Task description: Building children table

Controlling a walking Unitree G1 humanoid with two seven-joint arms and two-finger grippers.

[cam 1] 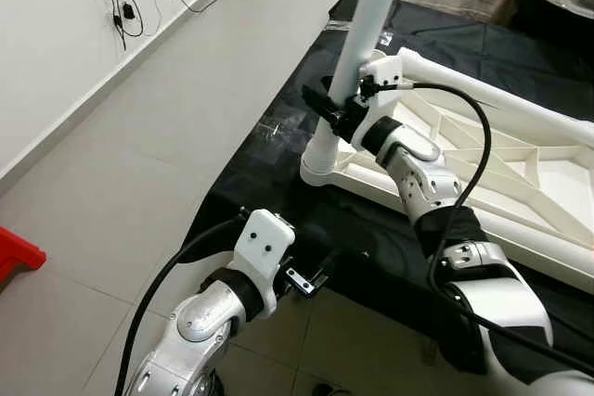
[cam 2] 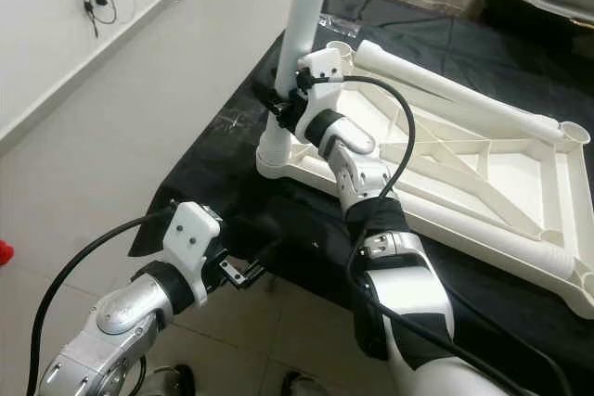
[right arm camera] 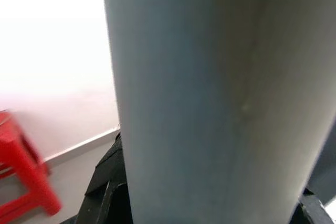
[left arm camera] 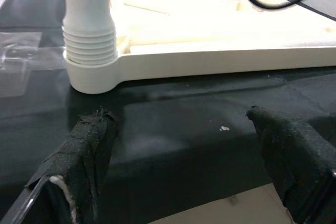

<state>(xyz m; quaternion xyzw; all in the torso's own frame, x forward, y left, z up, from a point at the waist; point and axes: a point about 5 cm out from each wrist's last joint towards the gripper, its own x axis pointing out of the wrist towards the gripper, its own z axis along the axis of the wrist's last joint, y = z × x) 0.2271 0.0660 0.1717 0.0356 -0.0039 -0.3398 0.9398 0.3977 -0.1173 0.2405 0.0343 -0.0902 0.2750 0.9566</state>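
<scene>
Table leg [cam 1: 371, 25] upright in frame [cam 1: 520, 173] corner socket, between right gripper [cam 1: 336, 110] fingers clamped round it, likely to seat it | left gripper [left arm camera: 184, 150] fingers spread, empty, short of socket.

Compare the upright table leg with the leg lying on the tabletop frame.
The upright leg stands vertically in the frame's corner socket; the loose leg lies flat along the frame's far edge. The right pincer is closed on the upright leg; nothing touches the loose leg. The left pincer hovers open near the black cloth. Both legs are white plastic tubes.
</scene>
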